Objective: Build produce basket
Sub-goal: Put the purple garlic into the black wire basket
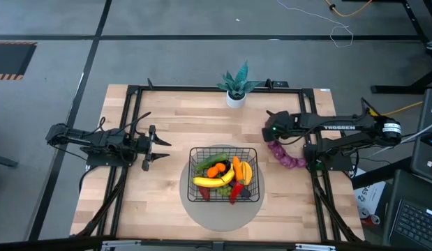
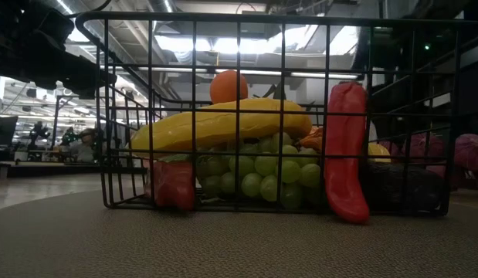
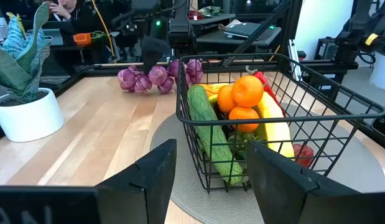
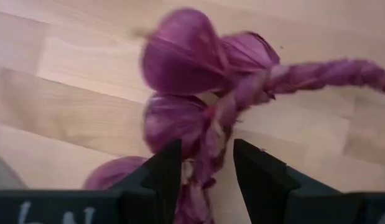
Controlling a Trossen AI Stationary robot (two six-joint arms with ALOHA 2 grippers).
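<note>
The black wire basket (image 1: 225, 149) stands on the round grey disc (image 1: 219, 213) at the table's near middle. It holds a banana (image 1: 212, 180), cucumber (image 3: 208, 127), oranges (image 3: 245, 93), green grapes (image 2: 262, 170) and a red pepper (image 2: 345, 150). The long purple lumpy string (image 1: 287, 156) lies on the table right of the basket. My right gripper (image 1: 273, 137) is over the string's far end, open, pointing down, its fingers on either side of the string's braided stalk (image 4: 208, 146). My left gripper (image 1: 160, 145) waits open, left of the basket. My right gripper's fingers (image 4: 164, 165) stand on either side of the string's braided stalk (image 4: 211, 134), just past a purple bulb (image 4: 170, 121). They come from above, across the stalk. Whether they touch it, I cannot tell. The string lies on the table.
A green potted plant in a white pot (image 1: 235, 89) stands at the table's far edge, behind the basket. Bare wood lies between my left gripper and the basket (image 1: 174, 174). The black frame rails (image 1: 132, 90) run along the table's sides.
</note>
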